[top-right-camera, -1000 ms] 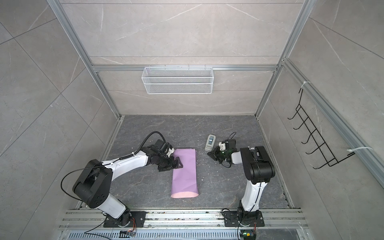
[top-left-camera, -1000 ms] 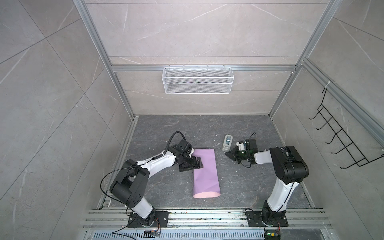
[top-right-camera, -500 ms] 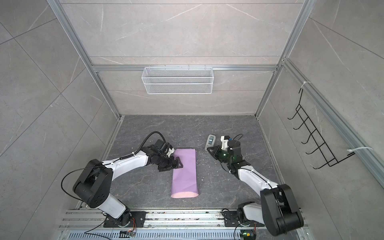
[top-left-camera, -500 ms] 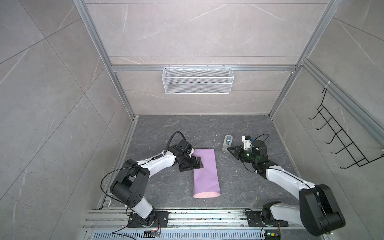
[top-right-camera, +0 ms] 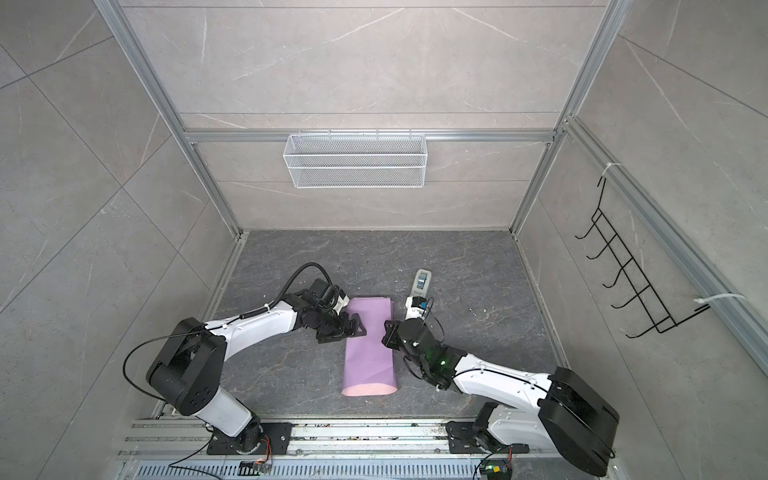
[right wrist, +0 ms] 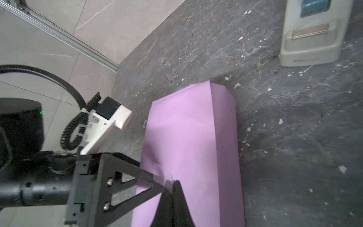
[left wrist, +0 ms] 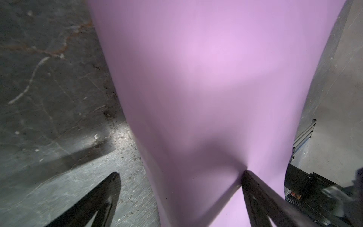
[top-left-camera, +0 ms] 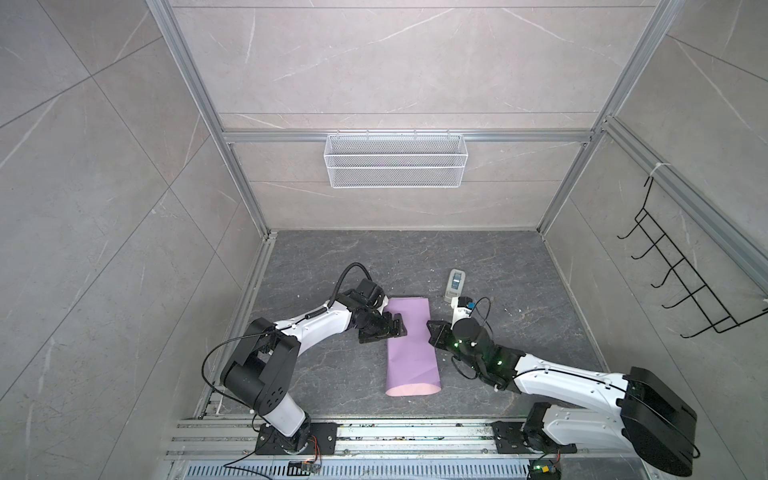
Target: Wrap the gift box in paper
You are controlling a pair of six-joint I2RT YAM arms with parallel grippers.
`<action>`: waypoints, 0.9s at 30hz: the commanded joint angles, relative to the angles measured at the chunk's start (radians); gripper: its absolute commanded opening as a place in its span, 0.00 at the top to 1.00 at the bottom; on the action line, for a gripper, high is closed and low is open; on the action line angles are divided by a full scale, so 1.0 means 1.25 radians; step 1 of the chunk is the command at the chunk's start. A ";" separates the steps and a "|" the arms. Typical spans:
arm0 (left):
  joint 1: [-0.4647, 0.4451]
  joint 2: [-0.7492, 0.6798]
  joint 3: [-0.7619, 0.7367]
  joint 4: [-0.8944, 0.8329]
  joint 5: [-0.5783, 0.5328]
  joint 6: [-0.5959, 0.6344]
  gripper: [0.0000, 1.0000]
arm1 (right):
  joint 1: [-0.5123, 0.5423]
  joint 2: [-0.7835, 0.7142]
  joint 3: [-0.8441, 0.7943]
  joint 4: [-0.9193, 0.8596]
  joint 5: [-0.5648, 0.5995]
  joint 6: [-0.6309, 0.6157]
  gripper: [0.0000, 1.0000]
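The paper point(top-left-camera: 411, 345) point(top-right-camera: 370, 345) lies folded over into a long lilac wrap, pink at its near open end. The gift box is hidden. My left gripper point(top-left-camera: 384, 332) point(top-right-camera: 345, 332) point(left wrist: 180, 174) is open and straddles the wrap's left edge: one finger presses on top of the paper point(left wrist: 206, 78), the other rests on the floor beside it. My right gripper point(top-left-camera: 433, 327) point(top-right-camera: 386, 326) point(right wrist: 173, 182) is shut and hovers over the wrap's right side, tips close to the left finger point(right wrist: 137, 176). A faint translucent scrap shows at its tips; I cannot tell if it is held.
A grey-white oblong device point(top-left-camera: 455, 284) point(top-right-camera: 420, 282) point(right wrist: 310, 35) stands on the dark floor behind the right gripper. A white wire basket point(top-left-camera: 395, 166) hangs on the back wall and a black hook rack point(top-left-camera: 681, 282) on the right wall. White flecks litter the floor.
The right arm has stretched out and swung its shut gripper from beside the device across to the wrap's right edge. The left arm and the paper have not moved.
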 commanded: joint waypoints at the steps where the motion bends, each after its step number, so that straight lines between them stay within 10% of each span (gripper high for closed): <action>1: -0.009 0.049 -0.017 -0.060 -0.069 0.026 0.03 | 0.033 0.034 -0.004 0.052 0.174 0.017 1.00; 27: -0.009 0.048 -0.017 -0.059 -0.065 0.032 0.03 | 0.049 0.144 -0.038 0.151 0.220 0.080 1.00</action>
